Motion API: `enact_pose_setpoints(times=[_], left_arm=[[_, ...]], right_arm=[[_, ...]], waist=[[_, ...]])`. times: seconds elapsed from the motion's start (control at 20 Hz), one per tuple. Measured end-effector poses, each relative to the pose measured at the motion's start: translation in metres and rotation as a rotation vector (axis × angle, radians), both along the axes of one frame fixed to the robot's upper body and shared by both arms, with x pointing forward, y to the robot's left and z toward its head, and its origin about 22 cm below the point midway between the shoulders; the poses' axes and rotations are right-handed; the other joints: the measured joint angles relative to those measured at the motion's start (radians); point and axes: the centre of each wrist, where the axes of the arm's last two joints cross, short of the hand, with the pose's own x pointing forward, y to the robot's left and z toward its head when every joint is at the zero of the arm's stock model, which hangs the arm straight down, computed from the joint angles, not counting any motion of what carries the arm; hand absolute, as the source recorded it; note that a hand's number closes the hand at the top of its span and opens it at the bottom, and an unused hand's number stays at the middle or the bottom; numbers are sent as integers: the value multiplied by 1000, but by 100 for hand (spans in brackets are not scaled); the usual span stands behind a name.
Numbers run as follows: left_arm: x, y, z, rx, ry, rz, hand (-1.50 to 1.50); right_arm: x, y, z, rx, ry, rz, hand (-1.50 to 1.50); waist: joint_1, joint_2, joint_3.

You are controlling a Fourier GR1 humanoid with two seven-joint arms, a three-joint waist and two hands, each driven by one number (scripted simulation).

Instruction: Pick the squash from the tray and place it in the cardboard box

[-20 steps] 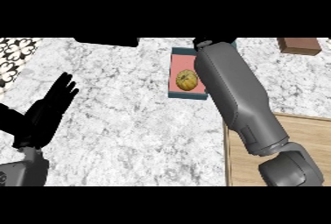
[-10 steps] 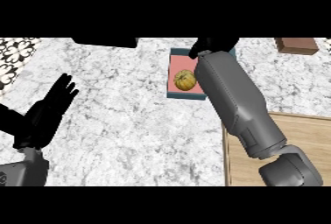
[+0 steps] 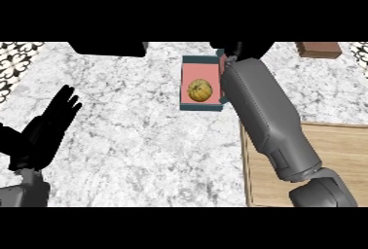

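Small yellow-tan ribbed squash (image 3: 201, 90) lies on the pink, teal-rimmed rectangular tray (image 3: 195, 68), upper centre of the frame, in the tray's lower half. Tray's long axis runs up-down in the frame; the squash itself looks near round, no clear long axis.

Right hand (image 3: 241, 49): only a black scrap shows at the top edge, just right of the tray's upper corner, above and to the right of the squash. Its grey forearm slants down along the tray's right rim to the lower right of the frame. Whether its fingers are spread or curled, cannot tell. Nothing seen held in it.

Left hand (image 3: 50, 124): mid-left of the frame, fingers straight and fanned upward, holding nothing, resting. Well apart from the tray.

Right hand is much the nearer one; the squash sits below and left of it in the frame.

Brown cardboard box (image 3: 318, 49) shows at the upper right edge, right of the hand. Pale wooden board (image 3: 338, 160) at lower right.

Judgement: squash is on the tray, not in the box.
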Motion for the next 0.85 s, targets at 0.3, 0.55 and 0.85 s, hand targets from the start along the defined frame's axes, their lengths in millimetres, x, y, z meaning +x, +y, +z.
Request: enact_pose_setpoints(times=[0.3,0.55,0.85], left_arm=[[-9,14,-2,0,19,40,0],[-13,21,-4,2,23,66,0],[-18,25,-8,-3,29,81,0]], right_arm=[[-11,-6,-11,58,-100,-19,-150],[-31,-6,-20,94,-147,1,-150],[-71,-8,-34,118,-173,29,-150]], waist=[[-29,-14,0],[-56,-19,0],[-76,-20,0]])
